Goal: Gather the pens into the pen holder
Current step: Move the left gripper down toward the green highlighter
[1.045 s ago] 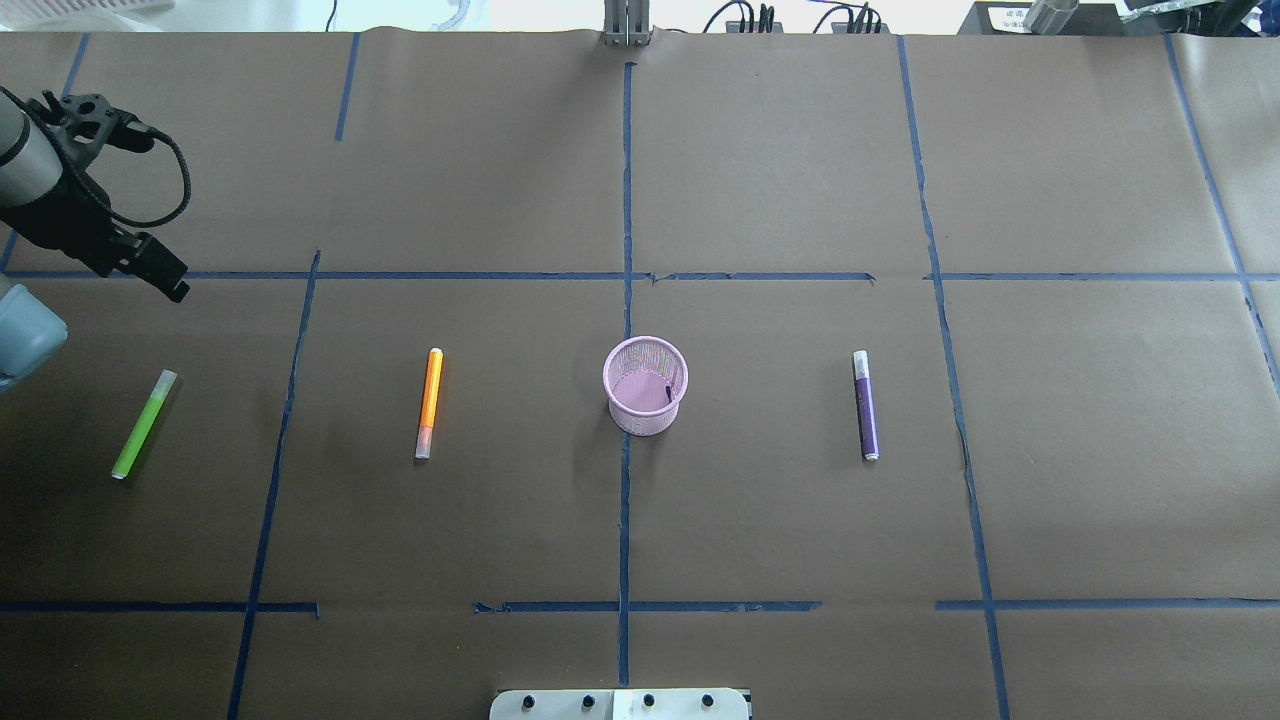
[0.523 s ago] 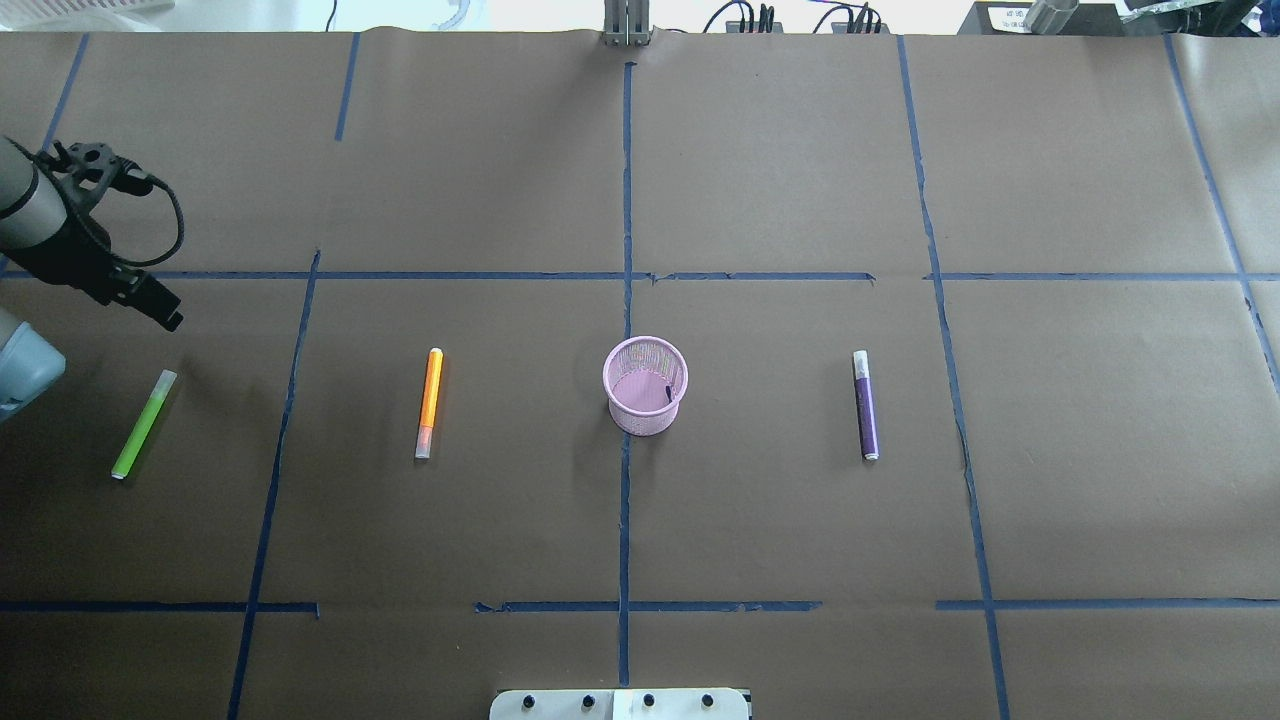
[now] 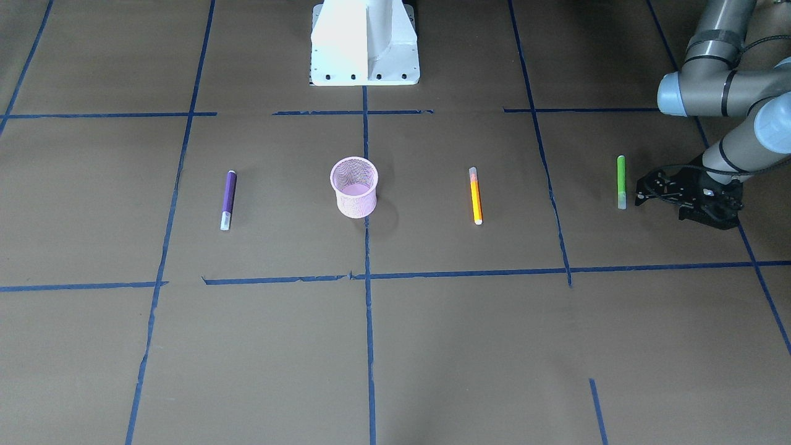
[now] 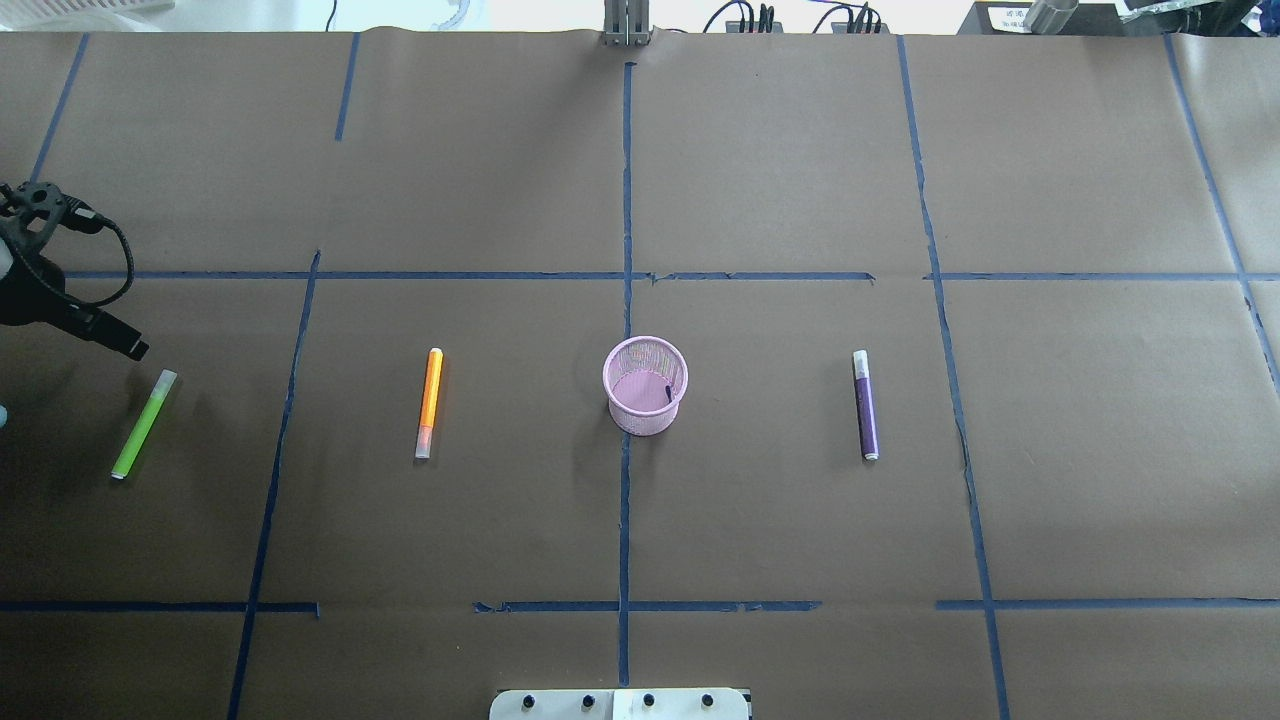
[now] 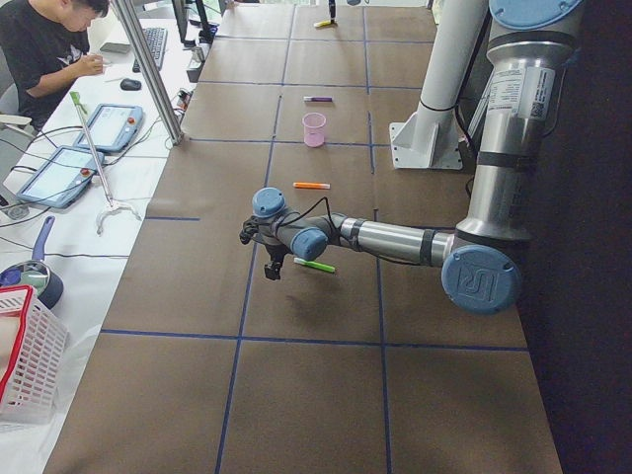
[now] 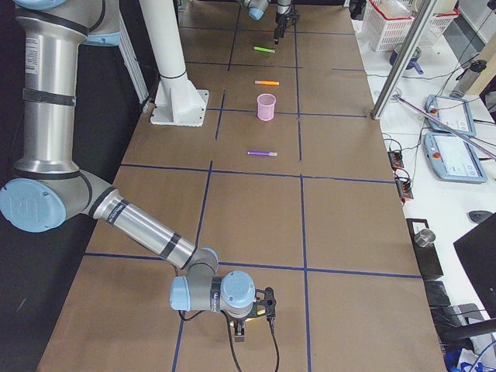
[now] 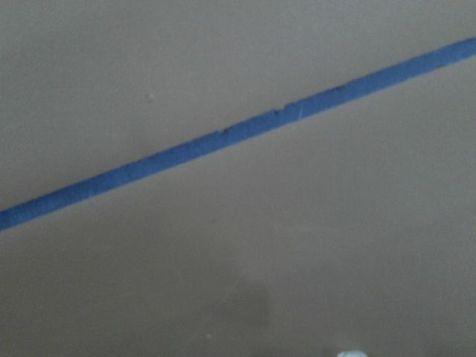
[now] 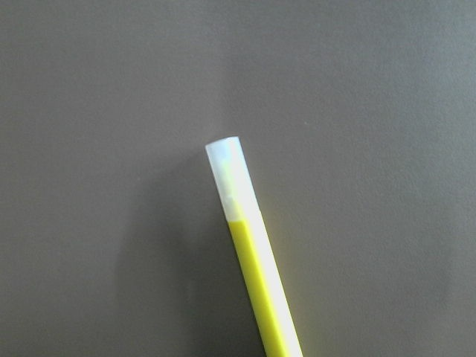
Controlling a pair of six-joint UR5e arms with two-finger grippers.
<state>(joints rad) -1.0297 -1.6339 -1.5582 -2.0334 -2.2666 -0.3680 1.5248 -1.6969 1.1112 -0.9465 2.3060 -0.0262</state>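
At table (image 4: 800,520) centre, pen holder (image 4: 645,385): dark speck (image 4: 667,392) inside, perhaps; left pincer (image 4: 137,349), right pincer (image 6: 241,335): cannot tell.

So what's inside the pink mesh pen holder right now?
No pen shows in the pen holder; most of its pink bottom is visible. A small dark mark sits by the inner wall, too small to identify. The near wall covers part of the bottom.
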